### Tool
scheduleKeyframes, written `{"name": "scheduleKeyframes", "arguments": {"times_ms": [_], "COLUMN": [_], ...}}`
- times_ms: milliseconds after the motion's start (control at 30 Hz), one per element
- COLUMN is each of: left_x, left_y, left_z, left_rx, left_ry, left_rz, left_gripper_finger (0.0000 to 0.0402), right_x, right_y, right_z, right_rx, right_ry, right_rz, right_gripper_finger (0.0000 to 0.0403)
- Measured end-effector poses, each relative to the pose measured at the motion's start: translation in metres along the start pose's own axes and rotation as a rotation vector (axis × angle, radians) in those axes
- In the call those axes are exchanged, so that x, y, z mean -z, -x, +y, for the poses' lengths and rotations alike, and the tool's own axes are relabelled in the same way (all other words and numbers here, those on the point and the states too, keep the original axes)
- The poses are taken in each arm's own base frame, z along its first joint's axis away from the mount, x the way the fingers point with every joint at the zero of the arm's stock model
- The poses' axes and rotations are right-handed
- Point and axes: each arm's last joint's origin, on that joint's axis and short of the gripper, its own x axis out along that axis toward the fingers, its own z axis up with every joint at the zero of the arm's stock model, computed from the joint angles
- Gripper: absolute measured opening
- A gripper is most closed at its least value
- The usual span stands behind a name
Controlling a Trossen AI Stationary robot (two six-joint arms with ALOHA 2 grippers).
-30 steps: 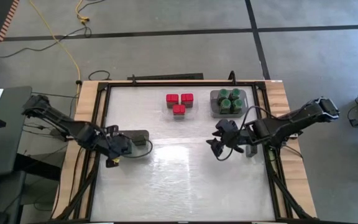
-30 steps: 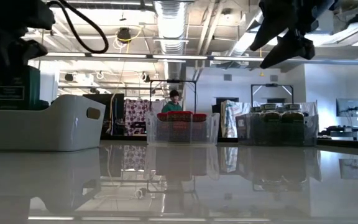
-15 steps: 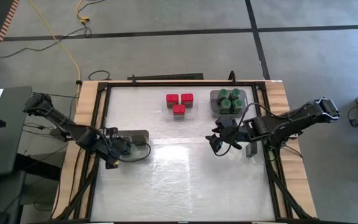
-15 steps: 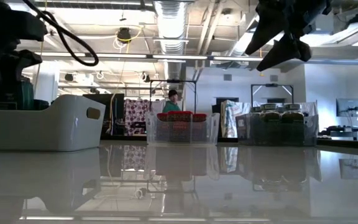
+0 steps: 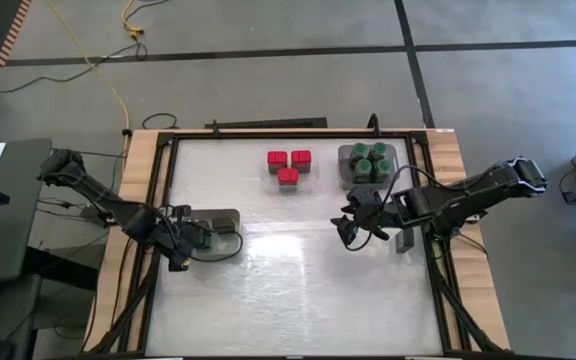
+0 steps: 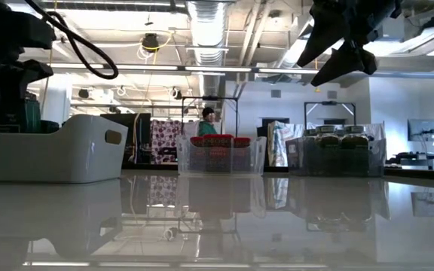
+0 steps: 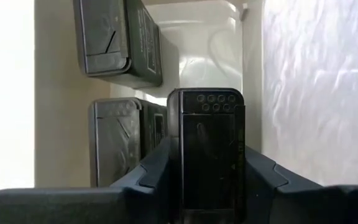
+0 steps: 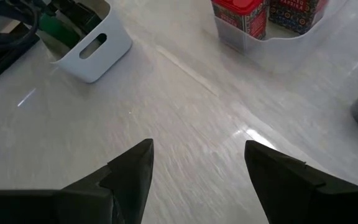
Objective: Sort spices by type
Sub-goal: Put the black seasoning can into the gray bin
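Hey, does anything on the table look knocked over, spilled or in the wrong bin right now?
Nothing stands out. Red blocks sit together, green jars fill their tray, and the left gripper holds a dark tin over the white bin beside two matching tins.

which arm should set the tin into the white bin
Left. Its gripper is shut on the tin inside the bin, beside two others. The right gripper hangs open over bare table.

Glossy white tabletop (image 6: 217, 226), smooth white plastic bin (image 6: 59, 150), matt dark tins (image 7: 117, 37), wooden table edge (image 5: 138, 170)
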Motion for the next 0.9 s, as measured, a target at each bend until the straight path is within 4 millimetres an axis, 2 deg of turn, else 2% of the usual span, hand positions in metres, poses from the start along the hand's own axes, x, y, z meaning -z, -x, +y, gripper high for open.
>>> {"name": "scheduleKeyframes", "arguments": {"times_ms": [200, 900], "left_x": [0.009, 0.006], "left_y": [-0.011, -0.017], "left_z": [0.0, 0.006], "left_rx": [-0.003, 0.055], "left_ry": [0.011, 0.11], "left_rz": [0.031, 0.016], "left_gripper_finger": [0.0121, 0.0121], "right_x": [0.0, 0.0], "right_y": [0.0, 0.0], "right_z": [0.0, 0.0], "right_rx": [0.0, -0.002], "right_ry": [0.001, 0.002], "right_rz": [0.0, 0.0], "right_gripper_finger": [0.028, 0.028]}}
